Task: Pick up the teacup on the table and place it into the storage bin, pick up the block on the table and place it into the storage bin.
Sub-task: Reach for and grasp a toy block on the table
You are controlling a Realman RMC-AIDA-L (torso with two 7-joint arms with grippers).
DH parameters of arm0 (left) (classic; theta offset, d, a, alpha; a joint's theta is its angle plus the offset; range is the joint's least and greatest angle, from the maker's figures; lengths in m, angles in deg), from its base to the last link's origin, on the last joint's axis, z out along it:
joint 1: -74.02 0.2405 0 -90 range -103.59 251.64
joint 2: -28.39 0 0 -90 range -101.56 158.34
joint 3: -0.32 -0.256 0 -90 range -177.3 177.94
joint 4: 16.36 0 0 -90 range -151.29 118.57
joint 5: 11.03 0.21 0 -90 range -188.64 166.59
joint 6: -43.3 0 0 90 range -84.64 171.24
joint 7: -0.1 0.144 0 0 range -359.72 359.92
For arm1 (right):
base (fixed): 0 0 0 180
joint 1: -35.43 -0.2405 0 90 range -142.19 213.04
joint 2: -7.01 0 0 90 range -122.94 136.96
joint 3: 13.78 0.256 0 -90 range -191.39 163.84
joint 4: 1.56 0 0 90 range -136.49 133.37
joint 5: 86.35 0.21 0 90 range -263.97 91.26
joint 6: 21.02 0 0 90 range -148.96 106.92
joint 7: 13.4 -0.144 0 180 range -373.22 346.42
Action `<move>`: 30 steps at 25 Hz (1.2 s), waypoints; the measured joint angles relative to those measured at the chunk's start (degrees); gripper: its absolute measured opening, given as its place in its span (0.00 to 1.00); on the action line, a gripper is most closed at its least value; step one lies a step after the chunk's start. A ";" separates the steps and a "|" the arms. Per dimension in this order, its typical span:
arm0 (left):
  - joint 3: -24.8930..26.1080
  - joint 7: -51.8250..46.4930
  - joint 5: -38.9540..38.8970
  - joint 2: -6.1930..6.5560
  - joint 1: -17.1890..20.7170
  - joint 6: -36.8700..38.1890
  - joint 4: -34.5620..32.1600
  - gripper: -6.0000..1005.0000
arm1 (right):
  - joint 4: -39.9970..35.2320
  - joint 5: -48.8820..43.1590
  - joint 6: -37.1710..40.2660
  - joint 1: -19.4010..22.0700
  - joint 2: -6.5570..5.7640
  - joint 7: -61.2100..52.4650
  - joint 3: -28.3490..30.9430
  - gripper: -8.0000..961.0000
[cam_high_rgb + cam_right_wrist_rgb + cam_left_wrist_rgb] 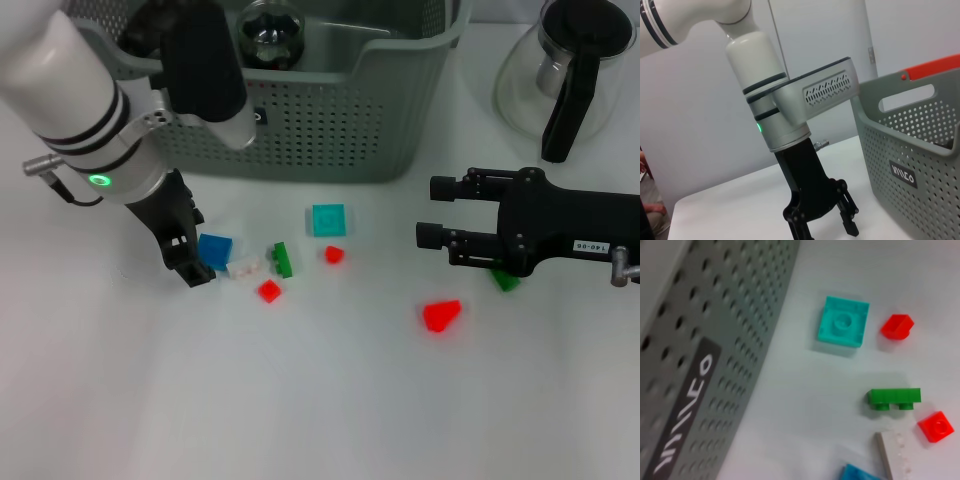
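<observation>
Left gripper [195, 262]: low on the counter [300, 400], fingers apart, touching the blue block [215, 250].
Storage bin [330, 120]: behind the scattered blocks, teacup [270, 35] already inside (dark glass).
Right gripper [432, 212]: hovering above a green block [505, 281], fingers apart, holding nothing.

Glass coffee pot [565, 75], far right

head: high, looking down | left wrist: close on storage bin [715, 340] wall | right wrist: low, sideways, sharing bin
</observation>
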 joint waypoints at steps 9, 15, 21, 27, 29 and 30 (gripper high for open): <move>-1.58 -0.69 0.08 0.00 -1.83 -0.26 2.48 0.74 | 0.47 -0.06 0.00 0.04 0.00 0.00 0.00 0.70; -1.62 -0.70 0.12 0.10 -2.75 -1.01 3.98 0.73 | 0.51 -0.07 -0.02 0.16 0.00 0.00 0.00 0.70; -1.65 -0.70 0.15 0.40 -3.90 -1.67 6.16 0.73 | 0.61 -0.09 -0.06 0.18 0.00 0.00 0.00 0.70; -1.65 -0.94 0.26 0.55 -4.03 -1.24 6.63 0.73 | 0.61 -0.06 -0.08 0.12 0.00 0.00 0.00 0.70; -1.65 -1.33 0.26 0.65 -4.03 -1.05 6.64 0.73 | 0.61 -0.05 -0.08 0.02 0.00 0.00 0.00 0.70; -1.64 -1.47 0.26 0.68 -4.04 -0.91 6.63 0.73 | 0.62 -0.04 -0.08 -0.01 0.00 0.00 0.00 0.70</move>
